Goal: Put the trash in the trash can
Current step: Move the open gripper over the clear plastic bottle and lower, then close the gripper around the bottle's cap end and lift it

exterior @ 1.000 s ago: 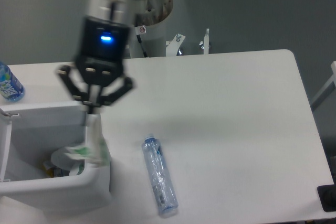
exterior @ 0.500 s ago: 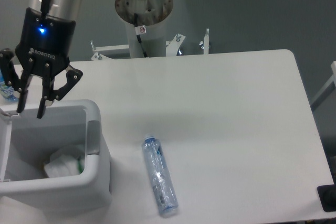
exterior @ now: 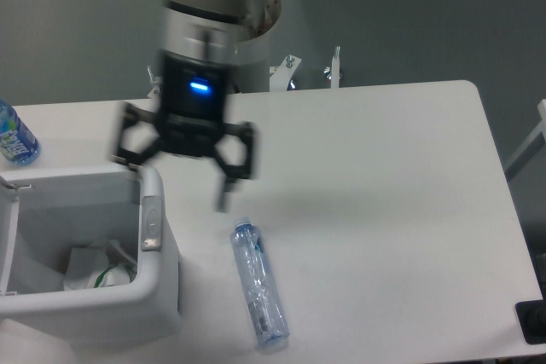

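Note:
The crumpled whitish wrapper with a green tag (exterior: 90, 268) lies inside the trash can (exterior: 159, 249), the white boxy bin at the lower left with a grey latch tab on its rim. The long crushed clear bottle (exterior: 259, 287) lies on the table to the right of the bin, its length running from upper left to lower right. My gripper (exterior: 177, 173) is open and empty, blurred by motion. It hangs above the bin's right rim and the table, up and left of the crushed bottle, and touches neither.
An uncrushed bottle with a bright blue label (exterior: 14, 136) stands at the far left edge behind the bin. The bin's hinged lid (exterior: 7, 236) stands open at its left side. The robot's base column (exterior: 256, 31) rises behind the table's back edge.
The gripper, now open, has swung from above the bin's left side to the right, over the bin's right rim. The wrapper lies lower in the bin.

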